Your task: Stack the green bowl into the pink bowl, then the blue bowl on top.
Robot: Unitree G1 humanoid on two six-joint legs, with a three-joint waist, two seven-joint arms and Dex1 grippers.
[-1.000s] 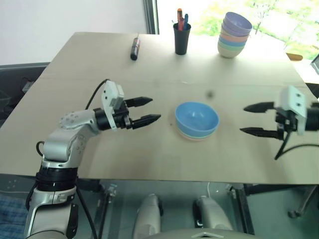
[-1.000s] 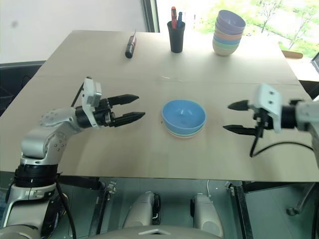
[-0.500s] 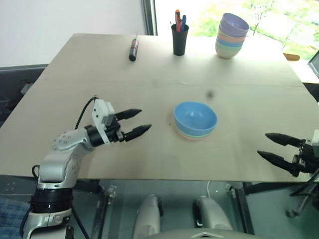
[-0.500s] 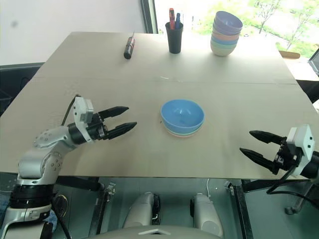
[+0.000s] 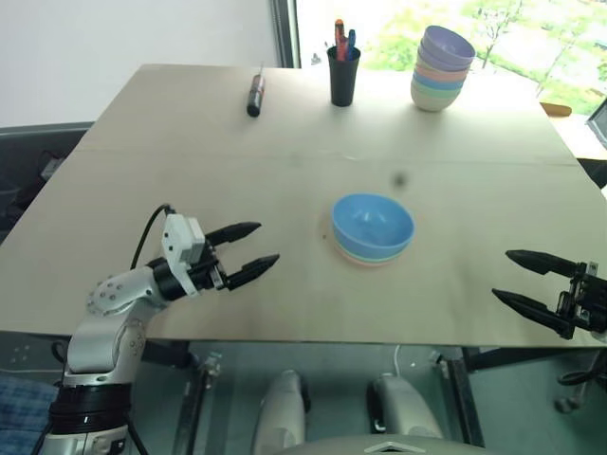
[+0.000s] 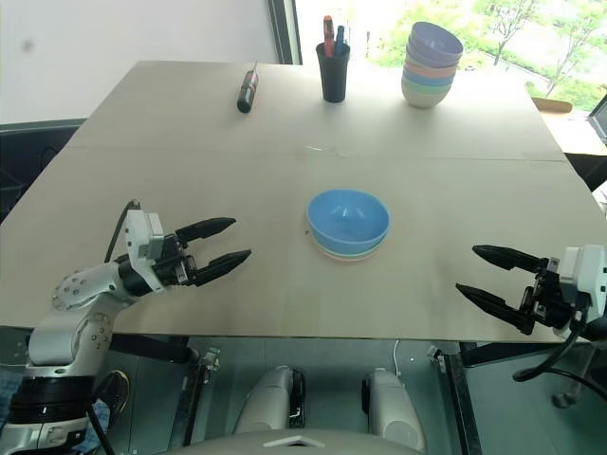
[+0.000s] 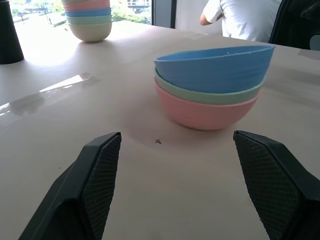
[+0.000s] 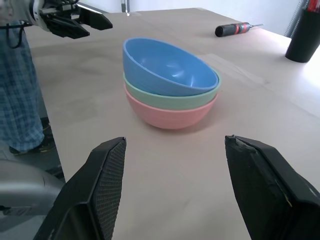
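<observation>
The small sky-blue plastic bowl (image 8: 167,67) sits tilted in the pale mint-green plastic bowl (image 8: 172,97), which nests in the salmon-pink plastic bowl (image 8: 170,115) mid-table, so the stack looks finished. The left gripper (image 5: 248,250) and right gripper (image 6: 493,279) hover spread and empty, well apart from it on either side. The main risk is that the unevenly seated top bowl slides off if either arm nudges the stack or jolts the pale wooden table (image 5: 190,142).

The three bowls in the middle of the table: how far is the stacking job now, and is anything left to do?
It looks finished. The pink bowl sits on the table, the green bowl is nested in it, and the blue bowl is on top, slightly tilted. Nothing is in hand: the left gripper and the right gripper are both open and empty, apart from the stack on either side. Nothing seems left, except perhaps levelling the blue bowl.
</observation>
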